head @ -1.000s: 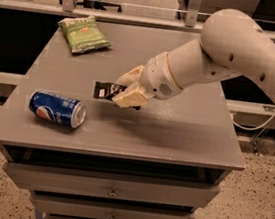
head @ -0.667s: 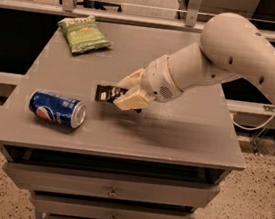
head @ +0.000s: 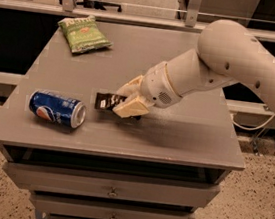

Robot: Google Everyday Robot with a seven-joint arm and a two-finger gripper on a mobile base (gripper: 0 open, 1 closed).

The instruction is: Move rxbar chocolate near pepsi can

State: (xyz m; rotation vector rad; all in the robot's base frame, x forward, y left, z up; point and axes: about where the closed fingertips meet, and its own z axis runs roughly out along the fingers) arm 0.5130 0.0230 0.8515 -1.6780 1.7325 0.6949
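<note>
Slight drop since the earlier frames: pincer point(head: 123, 101) and bar sit a bit lower in the camera view, nearer the table's front edge; can and chip bag unmoved.

Pincer is near mid-table, a little toward 7 o'clock of centre, and opening at the rxbar chocolate point(head: 107, 101), tan fingers point(head: 130, 108) parting around the bar's 3 o'clock end. Bar's long axis runs roughly 9-to-3, free crimped end pointing at 9 o'clock, white lettering visible on the black wrapper. Can't tell if the bar touches the table point(head: 184, 138) or hangs just above it.

Pepsi can point(head: 57, 109) lies on its side at about 8 o'clock of the bar, near but apart, silver top facing 3 o'clock toward the bar, logo toward the camera. Nothing lies between the bar's tip and the can top.

Green chip bag point(head: 84, 34) lies flat at 11 o'clock, well apart, near the table's far left corner. White arm point(head: 223, 67) comes in from 2 o'clock above the table's right half. Drawers point(head: 112, 184) show under the tabletop.
</note>
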